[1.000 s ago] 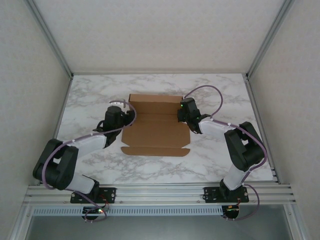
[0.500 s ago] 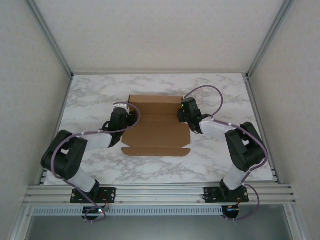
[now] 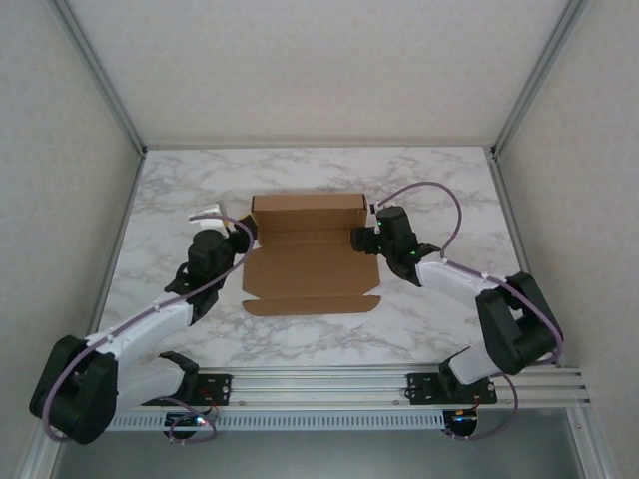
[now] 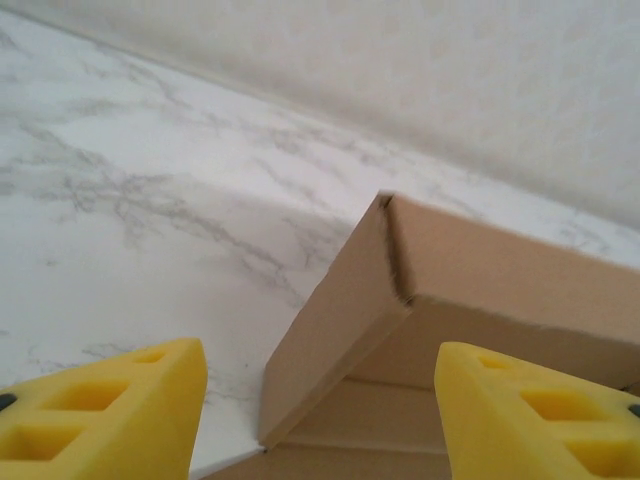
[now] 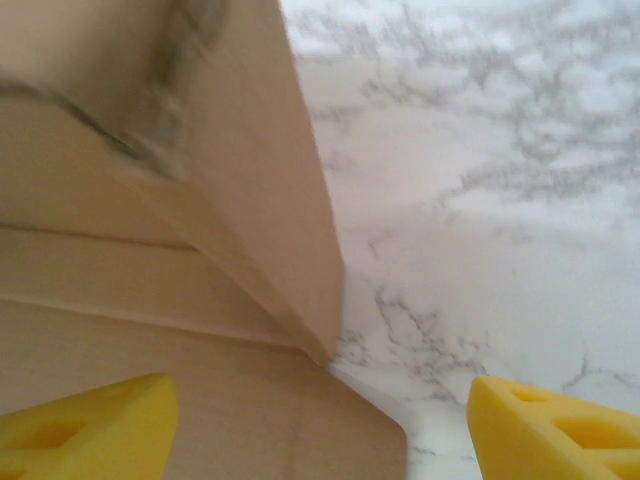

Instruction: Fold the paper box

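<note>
The paper box (image 3: 310,269) lies in the middle of the marble table, a brown cardboard piece with its back wall standing up and a front flap flat. My left gripper (image 3: 243,232) sits at the box's back left corner. In the left wrist view it (image 4: 320,425) is open, and the raised left side flap (image 4: 335,325) stands between the yellow fingers (image 4: 110,410), apart from both. My right gripper (image 3: 359,238) is at the back right corner. It (image 5: 325,435) is open too, with the folded side flap (image 5: 270,200) ahead of it and nothing gripped.
The marble table (image 3: 439,190) has bare room on every side of the box. White walls with aluminium posts close in the back and sides. An aluminium rail (image 3: 319,384) carrying both arm bases runs along the near edge.
My right gripper has opened and let go of the right side flap, and its arm has swung outward. My left arm has lifted, its elbow swinging outward and toward the near edge. The box sits in the same place.
</note>
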